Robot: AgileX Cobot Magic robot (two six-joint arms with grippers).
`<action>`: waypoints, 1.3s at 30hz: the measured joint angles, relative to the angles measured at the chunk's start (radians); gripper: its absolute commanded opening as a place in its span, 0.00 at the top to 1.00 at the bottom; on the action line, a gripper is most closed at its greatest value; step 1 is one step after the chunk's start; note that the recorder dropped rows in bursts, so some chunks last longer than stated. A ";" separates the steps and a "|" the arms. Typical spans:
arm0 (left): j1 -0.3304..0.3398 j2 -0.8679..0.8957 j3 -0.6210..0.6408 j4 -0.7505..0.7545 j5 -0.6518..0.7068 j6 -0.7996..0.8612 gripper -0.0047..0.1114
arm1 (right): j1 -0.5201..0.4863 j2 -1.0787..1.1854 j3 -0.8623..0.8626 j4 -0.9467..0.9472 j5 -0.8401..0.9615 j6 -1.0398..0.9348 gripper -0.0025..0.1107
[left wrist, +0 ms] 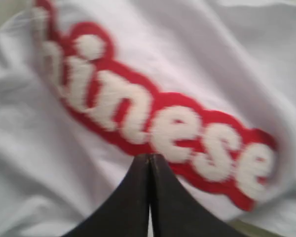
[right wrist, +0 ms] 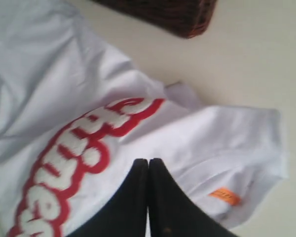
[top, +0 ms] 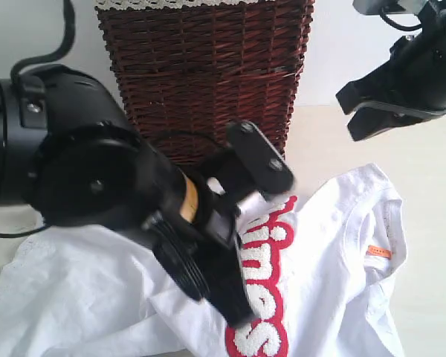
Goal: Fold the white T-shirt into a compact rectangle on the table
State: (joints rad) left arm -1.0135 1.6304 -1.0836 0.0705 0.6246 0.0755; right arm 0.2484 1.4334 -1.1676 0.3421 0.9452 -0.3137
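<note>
The white T-shirt lies crumpled on the table, its fuzzy red-outlined lettering facing up and the orange tag at the collar on the right. My left gripper is shut, its tips pressed together just over the lettering; no cloth shows between them. In the exterior view that gripper hangs low over the shirt's middle. My right gripper is up at the back right, clear of the shirt. It is shut and empty, with the tag well below it.
A dark brown wicker basket with a lace-trimmed liner stands at the back, right behind the shirt; its corner shows in the right wrist view. The left arm's bulky black body blocks the left of the exterior view. Bare table lies to the right.
</note>
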 measured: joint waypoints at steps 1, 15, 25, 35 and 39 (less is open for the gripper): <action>0.041 0.000 0.010 0.000 -0.041 -0.013 0.96 | 0.000 -0.008 0.004 0.057 0.031 -0.037 0.98; 0.265 0.213 -0.039 -0.071 -0.281 0.119 0.96 | 0.449 -0.129 0.343 0.015 0.041 0.022 0.98; 0.416 0.381 -0.225 -0.742 -0.035 0.737 0.96 | 0.566 -0.109 0.496 -0.055 -0.100 0.099 0.98; 0.526 0.427 -0.262 -0.966 0.282 0.950 0.96 | 0.488 -0.082 0.293 -0.726 -0.127 0.613 0.98; 0.443 0.402 -0.204 -0.937 0.313 0.945 0.96 | 0.316 -0.018 0.190 -0.709 -0.182 0.615 0.98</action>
State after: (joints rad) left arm -0.5705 2.0326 -1.2875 -0.8666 0.9375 1.0208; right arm 0.5646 1.4157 -0.9771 -0.3665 0.7631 0.3011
